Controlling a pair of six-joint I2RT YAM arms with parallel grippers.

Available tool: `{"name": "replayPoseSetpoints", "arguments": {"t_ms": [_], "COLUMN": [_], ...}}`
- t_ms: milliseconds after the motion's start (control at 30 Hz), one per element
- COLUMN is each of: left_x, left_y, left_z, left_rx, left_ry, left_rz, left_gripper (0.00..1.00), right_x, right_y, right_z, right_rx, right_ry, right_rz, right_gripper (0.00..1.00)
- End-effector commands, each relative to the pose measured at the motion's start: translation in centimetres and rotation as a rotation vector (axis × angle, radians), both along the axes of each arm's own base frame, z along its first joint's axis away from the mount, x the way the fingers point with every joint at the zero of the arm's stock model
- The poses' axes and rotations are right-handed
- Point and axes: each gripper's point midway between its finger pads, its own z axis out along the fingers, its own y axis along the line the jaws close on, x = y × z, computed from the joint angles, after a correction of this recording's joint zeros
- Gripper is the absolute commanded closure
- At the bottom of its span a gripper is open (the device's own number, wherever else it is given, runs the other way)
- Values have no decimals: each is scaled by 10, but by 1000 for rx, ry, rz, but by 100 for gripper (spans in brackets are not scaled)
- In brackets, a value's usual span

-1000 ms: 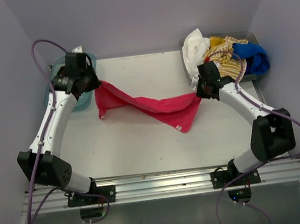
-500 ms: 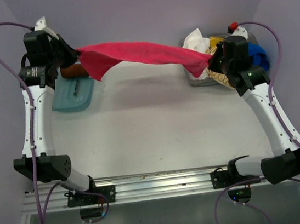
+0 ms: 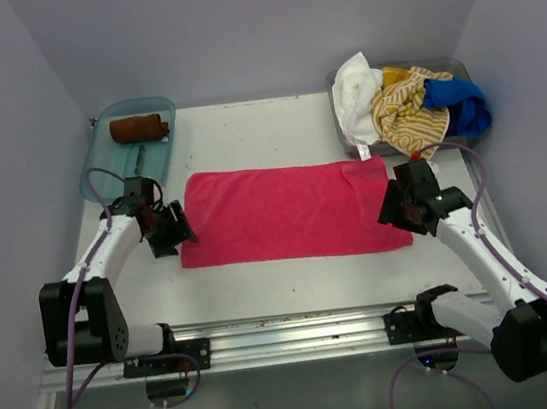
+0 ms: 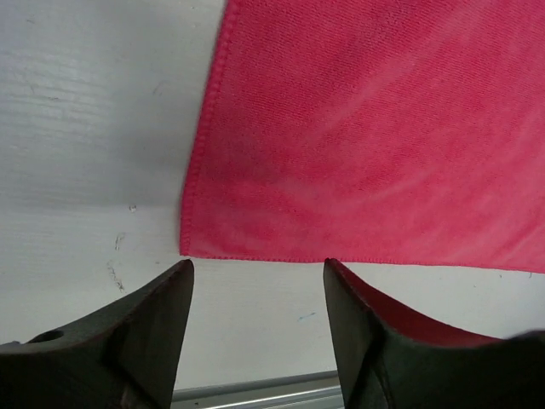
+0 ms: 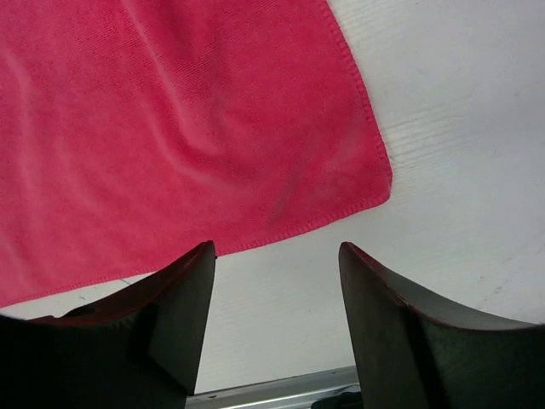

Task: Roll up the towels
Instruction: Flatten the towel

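Lying flat across the middle of the table [image 3: 264, 281] from above: pink towel [image 3: 290, 212], left gripper [image 3: 178, 227] at its left edge, right gripper [image 3: 392, 211] at its right edge. Rolled brown towel [image 3: 138, 128] in the teal tray [image 3: 98, 172]; more towels [image 3: 406, 101] heaped in the grey bin [image 3: 457, 64]. Left wrist: jaws spread, empty, towel corner just beyond the fingertips [image 4: 174, 285]. Right wrist: jaws spread too, holding nothing, towel's near right corner just ahead.
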Motion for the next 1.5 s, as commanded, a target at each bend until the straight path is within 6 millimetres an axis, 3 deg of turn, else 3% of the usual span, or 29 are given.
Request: {"name": "replayPoseSetpoints", "arguments": {"t_ms": [0, 133, 167, 200, 367, 500, 733, 1167, 1467], "left_x": [9, 9, 6, 3, -12, -17, -31, -32, -25], "left_y": [8, 22, 24, 30, 22, 30, 25, 13, 20], "left_z": [3, 6, 4, 2, -20, -27, -45, -58, -60], "left_rx": [48, 106, 112, 141, 69, 97, 93, 99, 146], "left_ry": [-42, -46, -34, -28, -12, -33, 0, 21, 6], "left_rz": [-5, 84, 132, 169, 296, 365, 352, 314, 335], "left_gripper": [33, 34, 26, 26, 39, 45, 44, 51, 53], "right_x": [5, 14, 16, 17, 15, 14, 16, 17, 14], "right_y": [-3, -1, 0, 1, 8, 11, 14, 17, 18], "right_z": [12, 28, 31, 31, 24, 22, 18, 23, 20], "right_rx": [-3, 0, 4, 10, 46, 60, 68, 81, 85], "right_ry": [-42, -86, -94, -96, -85, -81, -76, -86, -79], "right_rz": [-21, -11, -7, -4, 12, 20, 39, 43, 52], "right_gripper": [36, 36, 35, 35, 35, 35, 35, 35, 35]}}
